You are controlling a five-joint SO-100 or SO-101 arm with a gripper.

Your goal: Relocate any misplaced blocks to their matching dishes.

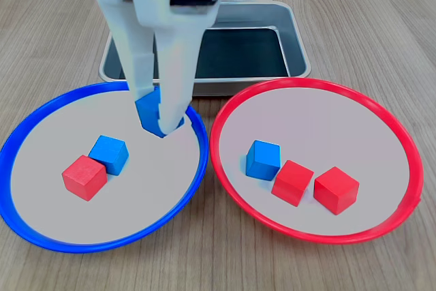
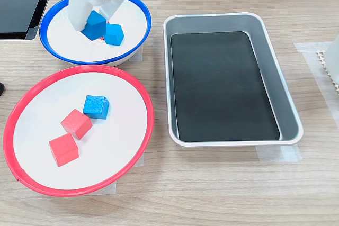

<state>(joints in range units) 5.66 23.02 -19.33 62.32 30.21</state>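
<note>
The white claw (image 1: 162, 117) is pinching a blue cube (image 1: 151, 110) between its two fingers, holding it over the far part of the blue-rimmed plate (image 1: 41, 117); whether the cube's lowest corner touches the plate or hangs just above it I cannot tell. In the first exterior view that plate also carries a second blue cube (image 1: 110, 154) touching a red cube (image 1: 84, 177), the red one being out of place there. The red-rimmed plate (image 1: 381, 110) holds two red cubes (image 1: 293, 182) (image 1: 336, 189) and one stray blue cube (image 1: 263, 160) that touches the nearer red one. The silver tray (image 2: 275, 78) stands apart on the wooden table (image 2: 222, 194), with nothing in it. The cubes look small, rigid and light, so they should take a firm squeeze without giving, but their glossy faces are probably slippery and a grip across corners could let one twist out. The safest hold, I judge, is square on two opposite flat faces, near the middle of the cube. Where a stray block sits against a neighbour, as the red cube does on the blue-rimmed plate, the fingers would best come in on the two free sides so the neighbour is not pushed along
</note>
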